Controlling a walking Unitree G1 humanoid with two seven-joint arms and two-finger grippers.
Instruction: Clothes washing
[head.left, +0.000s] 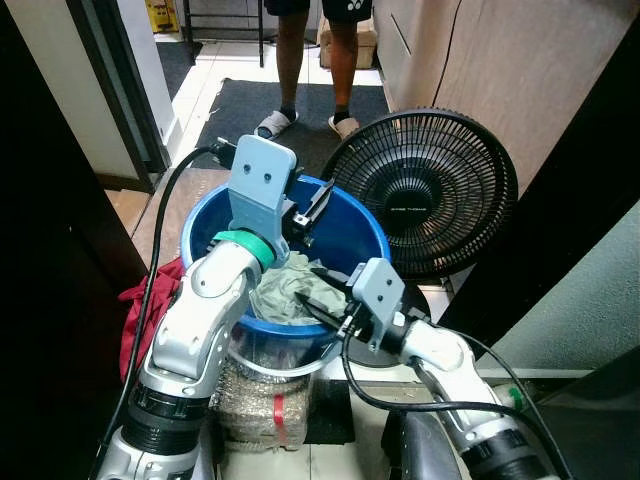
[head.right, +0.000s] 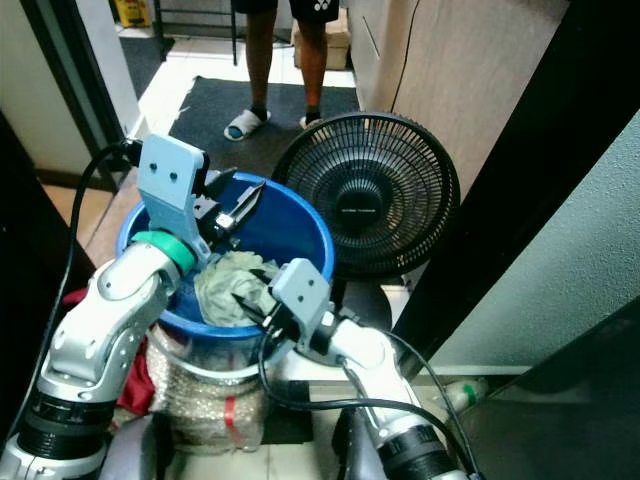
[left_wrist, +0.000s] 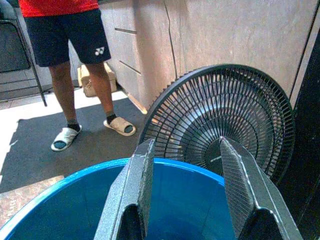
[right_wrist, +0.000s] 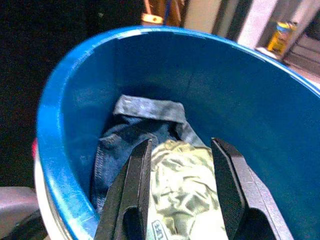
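A blue bucket (head.left: 358, 232) stands in front of me on a clear container. Inside lie a crumpled pale green garment (head.left: 288, 290) and a blue denim piece (right_wrist: 119, 145) beneath it. My left gripper (head.left: 313, 212) hovers open above the bucket's middle, pointing toward the far rim, with nothing between its fingers (left_wrist: 140, 185). At the near right rim my right gripper (head.left: 326, 296) is open too. It points down into the bucket, its fingers (right_wrist: 135, 180) just over the pale green garment (right_wrist: 182, 190), not closed on it.
A black floor fan (head.left: 432, 192) stands close behind the bucket on the right. A person's legs in sandals (head.left: 312, 70) stand on a dark mat (head.left: 250, 110) beyond. A red cloth (head.left: 138, 312) hangs at the bucket's left. Dark door frames hem both sides.
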